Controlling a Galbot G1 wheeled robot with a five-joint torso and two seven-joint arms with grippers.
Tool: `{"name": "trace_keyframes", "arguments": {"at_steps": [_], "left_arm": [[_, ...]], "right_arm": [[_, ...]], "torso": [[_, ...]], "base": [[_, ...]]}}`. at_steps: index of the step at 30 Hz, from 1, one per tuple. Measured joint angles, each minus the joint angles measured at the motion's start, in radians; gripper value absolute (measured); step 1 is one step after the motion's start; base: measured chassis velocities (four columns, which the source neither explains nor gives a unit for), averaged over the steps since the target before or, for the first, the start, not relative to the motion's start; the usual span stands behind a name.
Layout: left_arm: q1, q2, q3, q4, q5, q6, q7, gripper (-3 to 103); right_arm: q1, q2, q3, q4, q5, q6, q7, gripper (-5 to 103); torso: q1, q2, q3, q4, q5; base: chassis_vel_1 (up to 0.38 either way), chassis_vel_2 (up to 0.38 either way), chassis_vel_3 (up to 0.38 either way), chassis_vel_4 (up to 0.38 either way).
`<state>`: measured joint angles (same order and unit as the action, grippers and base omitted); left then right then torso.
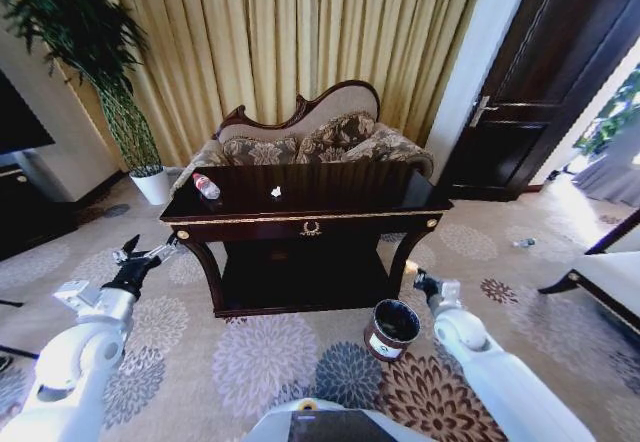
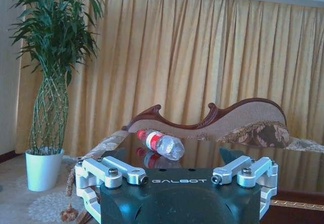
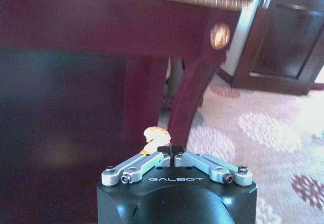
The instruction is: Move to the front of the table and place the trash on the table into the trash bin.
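Left gripper (image 1: 143, 258), seen from the head, hung spread open and empty just off the table's (image 1: 300, 224) left front corner, above the level of its top. On that top the clear bottle (image 1: 205, 185) lay on its side near the left end, and a white scrap (image 1: 276, 192) sat toward the middle. The bottle's long axis ran slantwise across the table, and it lay up and inward from the left gripper, which was plainly the nearer arm to it. The right gripper (image 1: 424, 282) moved fast, low by the table's right front leg, with the trash bin (image 1: 391, 329) on the carpet just beside it, in front of the table. From the left wrist, the left gripper (image 2: 177, 176) showed its fingers (image 2: 119, 172) wide apart with nothing between them, and the bottle (image 2: 161, 144) rested straight ahead on the glossy top, red cap pointing toward the potted plant (image 2: 48, 82), so its length lay across the line of approach. From the right wrist, the right gripper (image 3: 172, 150) had its tips brought together, apparently pinching a small pale orange-tinged scrap (image 3: 153, 137), with the table's leg (image 3: 190, 100) close ahead.
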<state>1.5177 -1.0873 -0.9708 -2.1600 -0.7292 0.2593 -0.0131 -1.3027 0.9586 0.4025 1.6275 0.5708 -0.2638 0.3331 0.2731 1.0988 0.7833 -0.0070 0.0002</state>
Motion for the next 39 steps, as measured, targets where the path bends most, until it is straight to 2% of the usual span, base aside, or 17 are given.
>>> {"name": "trace_keyframes", "arguments": {"at_steps": [6, 11, 12, 14, 16, 17, 19, 21, 22, 25, 28, 29, 31, 32, 36, 39], "left_arm": [[0.009, -0.003, -0.01, 0.001, -0.001, -0.005, 0.006, 100], [0.013, -0.004, -0.013, 0.002, -0.001, -0.012, 0.009, 100], [0.015, -0.003, -0.014, 0.002, -0.001, -0.014, 0.01, 100], [0.017, -0.002, -0.016, 0.001, -0.001, -0.014, 0.01, 100], [0.017, -0.002, -0.018, 0.0, -0.001, -0.014, 0.011, 100], [0.017, -0.003, -0.019, -0.001, -0.001, -0.014, 0.011, 100], [0.017, -0.003, -0.02, -0.002, -0.001, -0.014, 0.011, 100], [0.018, -0.004, -0.023, -0.002, -0.001, -0.014, 0.011, 100], [0.018, -0.004, -0.023, -0.002, -0.001, -0.014, 0.011, 100], [0.018, -0.006, -0.03, -0.002, -0.001, -0.015, 0.011, 100], [0.02, -0.007, -0.032, -0.002, -0.001, -0.015, 0.011, 100], [0.021, -0.007, -0.033, -0.002, -0.001, -0.016, 0.012, 100], [0.021, -0.007, -0.033, 0.0, -0.001, -0.016, 0.012, 100], [0.021, -0.007, -0.033, 0.0, -0.001, -0.016, 0.012, 100], [0.018, -0.006, -0.025, -0.002, -0.001, -0.016, 0.012, 100], [0.016, -0.003, -0.023, -0.004, -0.004, -0.016, 0.012, 100]], "right_arm": [[0.029, 0.04, -0.023, -0.132, -0.064, 0.027, -0.045, 0], [0.038, 0.05, -0.041, -0.149, -0.079, 0.031, -0.047, 0], [0.043, 0.048, -0.051, -0.151, -0.084, 0.037, -0.047, -3], [0.053, 0.04, -0.062, -0.155, -0.09, 0.045, -0.045, 3], [0.062, 0.036, -0.067, -0.159, -0.092, 0.047, -0.042, 3], [0.069, 0.031, -0.071, -0.162, -0.092, 0.049, -0.038, 13], [0.074, 0.028, -0.073, -0.163, -0.092, 0.05, -0.035, 13], [0.082, 0.023, -0.075, -0.168, -0.092, 0.052, -0.032, 24], [0.082, 0.023, -0.075, -0.168, -0.092, 0.052, -0.032, 24], [0.091, 0.02, -0.073, -0.17, -0.09, 0.06, -0.024, 40], [0.092, 0.02, -0.064, -0.155, -0.078, 0.065, -0.02, 40], [0.092, 0.019, -0.054, -0.128, -0.057, 0.075, -0.02, 51], [0.093, 0.015, -0.044, -0.073, -0.021, 0.092, -0.024, 61], [0.093, 0.015, -0.044, -0.073, -0.021, 0.092, -0.024, 61], [0.101, -0.017, -0.044, 0.068, 0.041, 0.119, -0.038, 83], [0.108, -0.035, -0.05, 0.144, 0.071, 0.129, -0.03, 83]], "torso": [[0.0, 0.0, 0.0, 0.0001, -0.0002], [0.0, 0.0, 0.0, 0.0, -0.0001], [0.0, 0.0, 0.0, 0.0001, -0.0002], [0.0, 0.0, 0.0, 0.0001, -0.0003], [0.0, 0.0, 0.0, 0.0001, -0.0003], [0.0, 0.0, 0.0, 0.0001, -0.0002], [0.0, 0.0, 0.0, 0.0001, -0.0002], [0.0, 0.0, 0.0, 0.0001, -0.0002], [0.0, 0.0, 0.0, 0.0001, -0.0002], [0.0, 0.0, 0.0, 0.0001, -0.0002], [0.0, 0.0, 0.0, -0.0001, 0.0], [0.0, 0.0, 0.0, -0.0001, -0.0001], [0.0, 0.0, 0.0, 0.0, 0.0], [0.0, 0.0, 0.0, 0.0, 0.0], [0.0, 0.0, 0.0, 0.0001, -0.0006], [0.0, 0.0, 0.0, 0.0001, -0.0001]], "base": [[0.0, 0.0, 0.0, 0.0], [0.0, 0.0, 0.0, 0.0], [0.0, 0.0, 0.0, 0.0], [0.0, 0.0, 0.0, 0.0], [0.0, 0.0, 0.0, 0.0], [0.0, 0.0, 0.0, 0.0], [0.0, 0.0, 0.0, 0.0], [0.0, 0.0, 0.0, 0.0], [0.0, 0.0, 0.0, 0.0], [0.0, 0.0, 0.0, 0.0], [0.0, 0.0, 0.0, 0.0], [0.0, 0.0, 0.0, 0.0], [0.0, 0.0, 0.0, 0.0], [0.0, 0.0, 0.0, 0.0], [0.0, 0.0, 0.0, 0.0], [0.0, 0.0, 0.0, 0.0]]}}
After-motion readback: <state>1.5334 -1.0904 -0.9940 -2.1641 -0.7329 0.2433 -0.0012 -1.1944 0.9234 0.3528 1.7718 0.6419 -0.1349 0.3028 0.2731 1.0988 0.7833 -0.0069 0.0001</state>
